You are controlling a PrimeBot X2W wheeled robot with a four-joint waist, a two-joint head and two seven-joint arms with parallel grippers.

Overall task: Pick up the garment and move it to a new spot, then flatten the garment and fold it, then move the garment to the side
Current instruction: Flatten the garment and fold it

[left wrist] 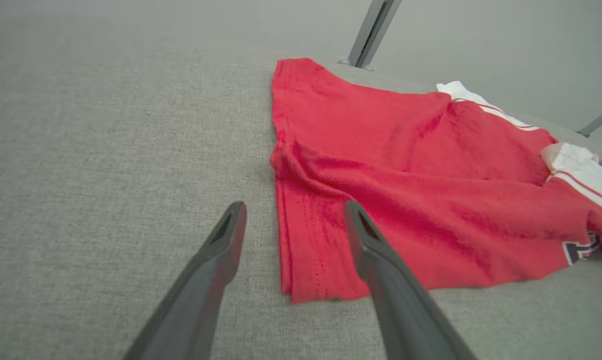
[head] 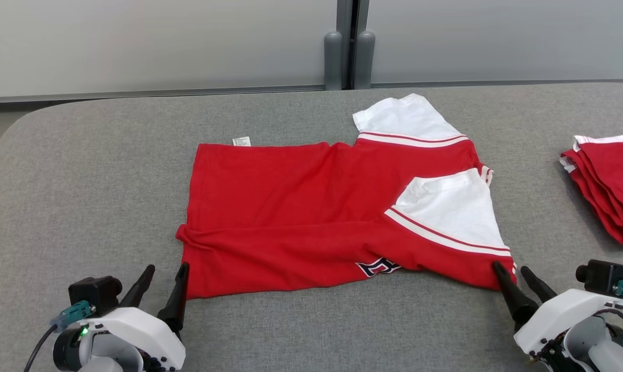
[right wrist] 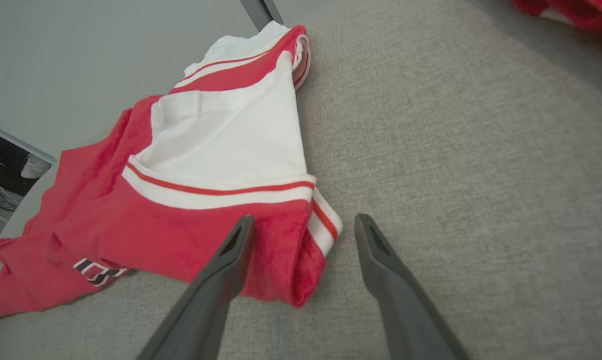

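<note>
Head view: red-and-white fabric jersey (head: 290,217) lies flat; left gripper (head: 167,266) at its near-left corner, right gripper (head: 510,266) at near-right corner, both spread apart, nothing clamped.

Brightly and evenly lit, diffuse and flat. Just thin soft shadows under the near hem of the garment (head: 290,217) and left of the folded pile (head: 608,181) by the right edge of the tabletop (head: 84,181). Crisp in the head view; softer, wide-angle stretched toward the corners in both wrist views.
</note>
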